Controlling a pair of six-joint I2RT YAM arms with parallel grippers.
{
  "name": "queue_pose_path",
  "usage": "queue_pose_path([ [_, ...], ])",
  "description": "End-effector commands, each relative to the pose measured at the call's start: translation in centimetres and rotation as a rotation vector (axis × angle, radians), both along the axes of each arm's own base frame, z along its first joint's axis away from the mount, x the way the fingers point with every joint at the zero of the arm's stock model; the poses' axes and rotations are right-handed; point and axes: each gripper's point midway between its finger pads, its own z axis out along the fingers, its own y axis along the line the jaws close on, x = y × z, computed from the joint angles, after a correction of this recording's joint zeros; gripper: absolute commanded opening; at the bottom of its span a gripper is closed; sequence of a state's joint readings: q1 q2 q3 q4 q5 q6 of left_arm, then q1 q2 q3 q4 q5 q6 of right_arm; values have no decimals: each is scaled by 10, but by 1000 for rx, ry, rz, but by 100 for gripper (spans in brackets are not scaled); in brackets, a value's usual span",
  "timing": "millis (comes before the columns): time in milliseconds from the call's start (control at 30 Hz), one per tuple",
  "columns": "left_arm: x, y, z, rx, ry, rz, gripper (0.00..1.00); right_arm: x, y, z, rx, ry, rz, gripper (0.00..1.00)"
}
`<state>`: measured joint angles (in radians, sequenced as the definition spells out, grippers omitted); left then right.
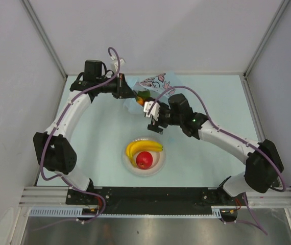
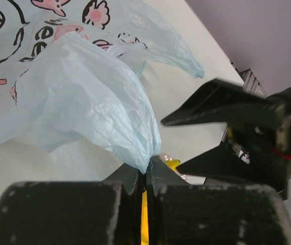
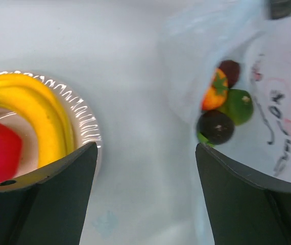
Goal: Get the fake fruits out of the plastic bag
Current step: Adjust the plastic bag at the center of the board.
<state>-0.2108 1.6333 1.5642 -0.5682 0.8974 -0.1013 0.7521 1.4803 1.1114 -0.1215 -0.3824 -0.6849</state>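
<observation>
A fold of the crinkled plastic bag (image 2: 84, 92) is clamped in the left gripper (image 2: 145, 176) jaws. The right gripper (image 3: 145, 148) jaws are spread wide, empty, beside the bag, in which fruits (image 3: 215, 126) are seen.

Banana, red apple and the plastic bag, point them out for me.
banana (image 1: 143, 147), top external view, middle of its yellow curve.
red apple (image 1: 144, 160), top external view, centre of its top.
plastic bag (image 2: 84, 97), left wrist view, crinkled blue fold.
</observation>
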Motion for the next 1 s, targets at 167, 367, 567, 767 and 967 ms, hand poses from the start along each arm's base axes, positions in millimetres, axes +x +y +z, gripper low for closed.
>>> queue_pose_path([
  [167, -25, 8, -1, 26, -50, -43, 0, 79, -39, 70, 266, -48, -363, 58],
  [367, -43, 11, -2, 27, -57, -66, 0, 125, -24, 13, 251, -22, -440, 38],
  [567, -68, 13, -19, 25, -32, -112, 0, 125, 9, -46, 187, 6, -405, 30],
  [767, -104, 34, -34, 140, -54, -115, 0, 120, 28, -40, 243, 41, -387, 30],
  [967, -107, 37, -48, 151, -27, -78, 0, 151, 36, -51, 237, 45, -446, 58],
])
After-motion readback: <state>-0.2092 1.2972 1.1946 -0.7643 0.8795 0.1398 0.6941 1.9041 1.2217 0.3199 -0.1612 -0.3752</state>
